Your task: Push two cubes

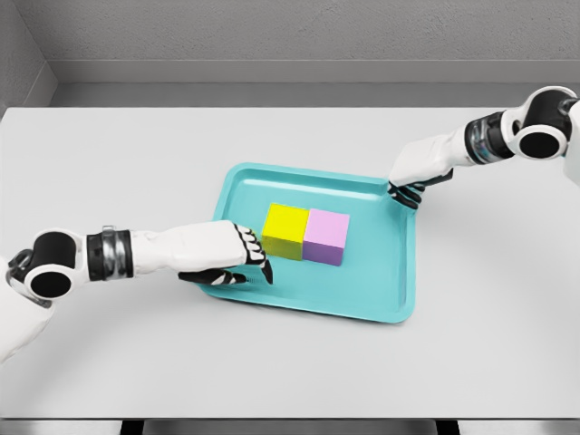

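Cubes sit touching side by side in the middle of our teal tray (399, 299), the yellow cube (285, 230) left of the pink cube (326, 236). Our left hand (222, 256) has its fingers curled, holding nothing, knuckles against the yellow face; our right hand (415, 181) rests at the tray's far corner, fingers bent, holding nothing. They look light, rigid and apt to slide, so we judge a flat push low on the yellow side moves both.
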`<state>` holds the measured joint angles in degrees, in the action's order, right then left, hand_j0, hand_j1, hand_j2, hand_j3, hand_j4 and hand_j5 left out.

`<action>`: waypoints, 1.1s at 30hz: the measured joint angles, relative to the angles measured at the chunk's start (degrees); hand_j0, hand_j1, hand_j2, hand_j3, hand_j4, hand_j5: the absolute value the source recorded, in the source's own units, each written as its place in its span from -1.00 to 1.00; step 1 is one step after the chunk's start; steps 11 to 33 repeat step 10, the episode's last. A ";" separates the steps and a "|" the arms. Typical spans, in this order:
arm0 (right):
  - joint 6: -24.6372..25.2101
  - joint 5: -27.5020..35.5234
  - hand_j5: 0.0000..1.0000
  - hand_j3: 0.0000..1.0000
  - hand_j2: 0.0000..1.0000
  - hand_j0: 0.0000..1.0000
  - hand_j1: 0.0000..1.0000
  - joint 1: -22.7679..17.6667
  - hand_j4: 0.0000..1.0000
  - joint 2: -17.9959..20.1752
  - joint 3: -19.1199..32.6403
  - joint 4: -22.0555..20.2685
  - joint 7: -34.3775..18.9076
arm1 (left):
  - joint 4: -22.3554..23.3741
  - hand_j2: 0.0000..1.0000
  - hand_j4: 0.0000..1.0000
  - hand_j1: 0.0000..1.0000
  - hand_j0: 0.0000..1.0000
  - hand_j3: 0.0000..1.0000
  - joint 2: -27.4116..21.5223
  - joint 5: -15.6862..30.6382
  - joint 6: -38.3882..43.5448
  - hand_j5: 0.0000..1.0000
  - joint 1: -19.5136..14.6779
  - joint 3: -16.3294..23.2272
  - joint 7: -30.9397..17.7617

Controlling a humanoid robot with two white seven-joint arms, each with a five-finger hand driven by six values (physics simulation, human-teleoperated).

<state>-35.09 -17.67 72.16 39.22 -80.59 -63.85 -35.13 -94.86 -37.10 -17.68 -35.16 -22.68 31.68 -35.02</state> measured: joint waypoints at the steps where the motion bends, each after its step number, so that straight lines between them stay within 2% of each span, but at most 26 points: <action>1: 0.00 -0.11 -0.62 -0.62 -0.62 -0.62 -0.62 -0.09 -0.62 0.66 1.20 0.65 0.04 | -0.29 0.22 0.22 0.22 0.22 0.22 -1.91 1.10 0.00 0.22 0.09 -0.48 0.00; 2: -0.02 -0.24 -0.62 -0.62 -0.62 -0.62 -0.62 -0.35 -0.62 1.47 2.53 1.53 0.06 | -0.49 0.29 0.29 0.29 0.29 0.29 -3.79 2.13 -0.03 0.29 1.93 -1.40 -0.01; 4: -0.02 -0.38 -0.58 -0.58 -0.58 -0.58 -0.58 -0.97 -0.58 3.47 5.50 3.10 0.09 | -0.25 1.00 1.00 1.00 1.00 1.00 -7.56 4.44 -0.07 1.00 4.75 -5.73 -0.01; 6: -0.02 -0.49 -0.45 -0.45 -0.45 -0.45 -0.45 -1.14 -0.45 5.64 8.23 4.02 0.11 | 2.47 1.00 1.00 1.00 1.00 1.00 -9.85 6.25 0.00 1.00 4.40 -10.26 0.00; 7: -0.03 -0.54 -0.28 -0.28 -0.28 -0.28 -0.28 -1.93 -0.28 6.91 9.38 4.31 0.11 | 3.90 1.00 1.00 1.00 1.00 1.00 -10.61 6.85 0.01 1.00 4.22 -11.78 0.00; 8: -0.05 -0.59 0.29 0.29 0.29 0.29 0.29 -2.64 0.29 8.04 10.55 4.52 0.11 | 5.00 1.00 1.00 1.00 1.00 1.00 -11.19 7.26 0.01 1.00 4.13 -13.06 0.00; 9: -0.05 -0.61 1.00 1.00 1.00 1.00 1.00 -2.90 1.00 9.05 11.67 4.71 0.11 | 5.87 1.00 1.00 1.00 1.00 1.00 -11.62 7.59 0.01 1.00 4.13 -14.02 0.00; 33: -0.06 -0.65 1.00 1.00 1.00 1.00 1.00 -3.52 1.00 9.82 12.58 4.88 0.11 | 6.75 1.00 1.00 1.00 1.00 1.00 -11.80 7.81 0.02 1.00 4.13 -14.62 0.00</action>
